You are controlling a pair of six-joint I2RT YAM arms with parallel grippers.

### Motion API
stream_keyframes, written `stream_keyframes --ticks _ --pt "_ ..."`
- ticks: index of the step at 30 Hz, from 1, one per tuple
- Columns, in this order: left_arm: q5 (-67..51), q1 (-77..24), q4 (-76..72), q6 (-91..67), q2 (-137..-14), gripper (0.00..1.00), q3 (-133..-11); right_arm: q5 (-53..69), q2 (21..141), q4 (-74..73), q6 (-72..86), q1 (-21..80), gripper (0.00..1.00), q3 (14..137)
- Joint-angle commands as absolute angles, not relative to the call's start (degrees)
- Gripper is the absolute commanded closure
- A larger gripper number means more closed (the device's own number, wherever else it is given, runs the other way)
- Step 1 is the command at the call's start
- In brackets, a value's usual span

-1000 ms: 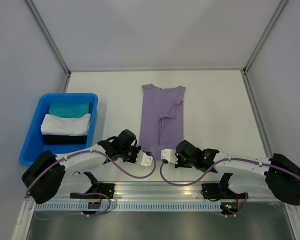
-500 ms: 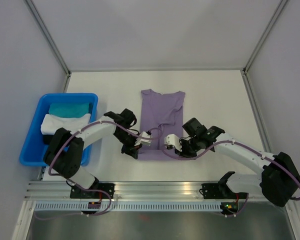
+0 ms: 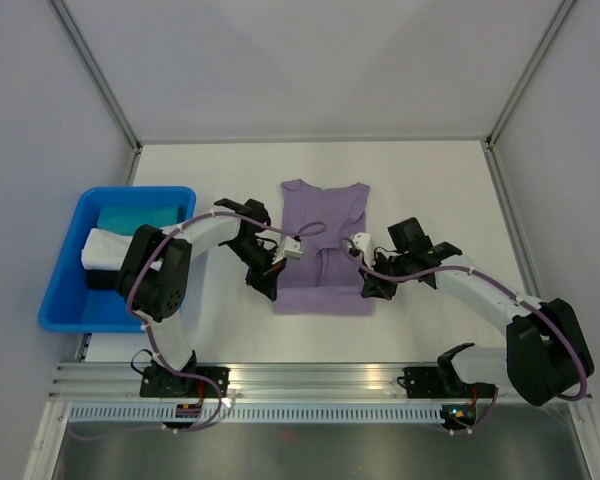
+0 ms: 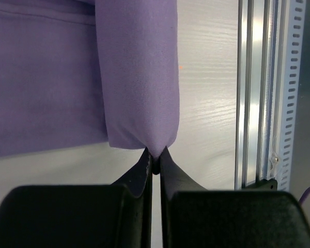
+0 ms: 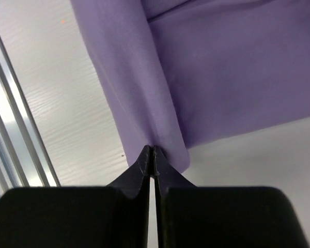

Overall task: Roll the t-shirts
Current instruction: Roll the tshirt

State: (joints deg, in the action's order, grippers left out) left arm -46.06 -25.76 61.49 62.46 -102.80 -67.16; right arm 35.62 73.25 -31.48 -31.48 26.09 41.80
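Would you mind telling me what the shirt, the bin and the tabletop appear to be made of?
Shirt: thin matte knit fabric, likely cotton; it drapes and folds softly.
Bin: smooth blue plastic, by its moulded rim.
Tabletop: white laminate, seemingly; faint printed wood grain.

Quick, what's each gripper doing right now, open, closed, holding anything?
Left gripper: closed, pinching a folded edge of the lavender t-shirt.
Right gripper: closed, pinching another folded edge of the same shirt.

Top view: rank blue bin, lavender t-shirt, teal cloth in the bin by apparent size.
1. blue bin
2. lavender t-shirt, clearly narrower than the bin
3. teal cloth, smallest; only partly showing
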Motion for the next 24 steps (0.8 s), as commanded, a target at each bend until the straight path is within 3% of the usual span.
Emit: stream_keyframes --ticks 1,8,12,14,15,19,24 --pt "-45.01 -25.49 62.84 61.7 -105.46 0.97 -70.22 35.43 74.7 -24.18 -26.29 24.26 0.94 41.84" --pt "-43.33 -24.96 61.61 58.98 -109.51 0.92 -74.53 32.52 77.52 -19.51 -19.69 21.63 0.75 42.63" --pt "-42.98 -24.87 60.73 57.14 -110.21 0.84 -75.5 32.17 76.56 -19.6 -17.93 20.31 0.65 42.8" --pt "-42.8 -24.79 60.82 56.69 -110.21 0.76 -75.5 32.17 75.15 -19.95 -17.67 19.87 0.6 42.54" --pt "-42.72 -24.7 60.82 56.6 -110.04 0.67 -75.24 32.25 74.1 -20.21 -17.67 19.69 0.58 42.45" --pt "-41.4 -22.69 60.82 57.92 -108.11 0.54 -74.27 33.66 72.34 -20.74 -18.72 19.69 0.55 41.66" --pt "-40.7 -18.81 59.34 59.85 -101.62 0.53 -75.15 28.5 67.08 -22.05 -25.91 21.7 0.54 41.13"
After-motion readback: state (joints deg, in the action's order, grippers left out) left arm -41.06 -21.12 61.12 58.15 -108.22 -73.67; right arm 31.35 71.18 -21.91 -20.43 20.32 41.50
